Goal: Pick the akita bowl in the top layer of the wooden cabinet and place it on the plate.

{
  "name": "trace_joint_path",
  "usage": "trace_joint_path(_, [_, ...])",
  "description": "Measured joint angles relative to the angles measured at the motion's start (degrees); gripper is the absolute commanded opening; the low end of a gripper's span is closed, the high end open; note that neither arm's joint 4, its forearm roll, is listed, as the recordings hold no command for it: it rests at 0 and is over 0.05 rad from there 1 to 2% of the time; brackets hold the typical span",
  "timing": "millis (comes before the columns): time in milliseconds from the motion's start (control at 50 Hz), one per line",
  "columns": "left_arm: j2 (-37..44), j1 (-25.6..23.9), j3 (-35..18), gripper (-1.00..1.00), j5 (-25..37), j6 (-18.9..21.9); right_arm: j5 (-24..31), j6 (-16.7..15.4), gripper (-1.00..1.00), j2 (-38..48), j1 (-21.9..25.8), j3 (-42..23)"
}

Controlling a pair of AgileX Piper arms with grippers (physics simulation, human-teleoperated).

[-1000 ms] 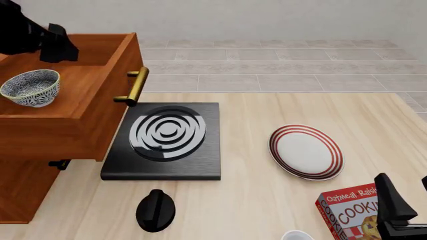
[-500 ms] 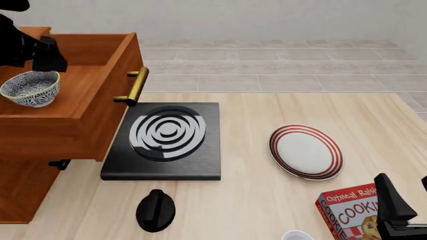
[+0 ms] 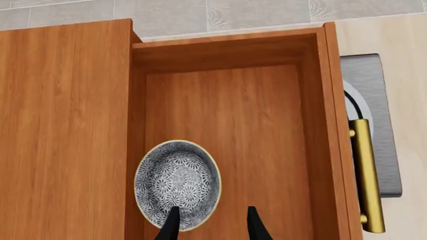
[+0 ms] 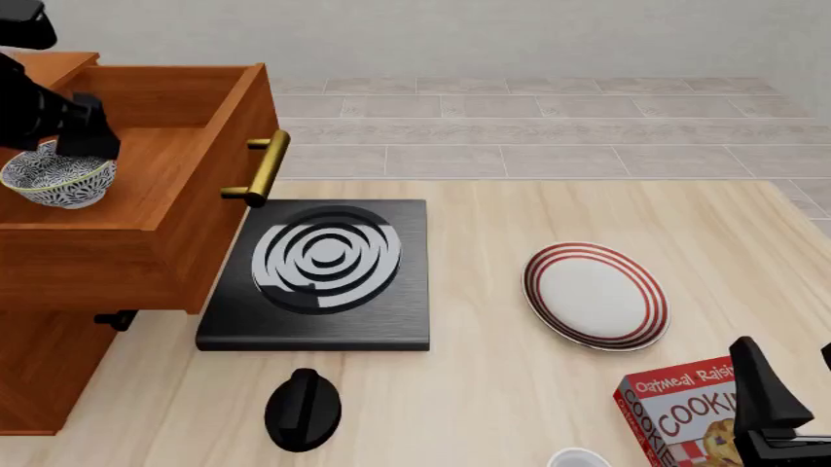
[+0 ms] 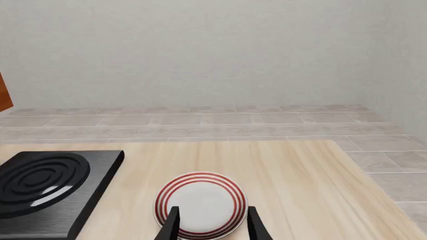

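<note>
The akita bowl [image 3: 177, 182], speckled black and white, sits inside the pulled-out top layer [image 4: 156, 229] of the wooden cabinet [image 4: 39, 370]. My left gripper [image 3: 212, 226] hovers open just over the bowl's rim, one finger above its inside and the other beyond its edge. In the front view the left gripper [image 4: 72, 146] covers part of the bowl [image 4: 50, 183]. The plate [image 4: 595, 295] with red rings lies on the table to the right. My right gripper [image 5: 212, 225] stands open near the table's front right, facing the plate [image 5: 200, 202].
A black square slab with white rings [image 4: 322, 268] lies below the drawer's brass handle [image 4: 260, 167]. A black knob-shaped object [image 4: 303, 409] sits near the front edge. A red cookie box [image 4: 682, 418] stands beside the right gripper [image 4: 792, 379].
My left gripper has moved left and down inside the drawer until it reaches the bowl's rim. The right arm and the bowl have stayed put.
</note>
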Motion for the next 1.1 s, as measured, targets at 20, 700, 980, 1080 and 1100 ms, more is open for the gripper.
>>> trace_joint_path(20, [0.07, 0.09, 0.10, 1.00, -0.08, 0.08, 0.00, 0.01, 1.00, 0.00, -0.01, 0.00])
trace_joint_path(700, [2.18, -0.17, 2.13, 1.00, -2.58, -0.99, -0.01, 0.28, 1.00, 0.00, -0.28, -0.12])
trace_joint_path(980, [2.70, -0.42, 3.55, 1.00, -3.71, -1.27, 0.01, 0.36, 1.00, 0.00, -0.36, -0.18])
trace_joint_path(1080, [2.79, -0.55, 4.32, 1.00, -4.19, -1.35, -0.01, 0.41, 1.00, 0.00, -0.40, -0.19])
trace_joint_path(1100, [2.81, -0.58, 4.45, 1.00, -4.28, -1.36, -0.01, 0.41, 1.00, 0.00, -0.41, -0.19])
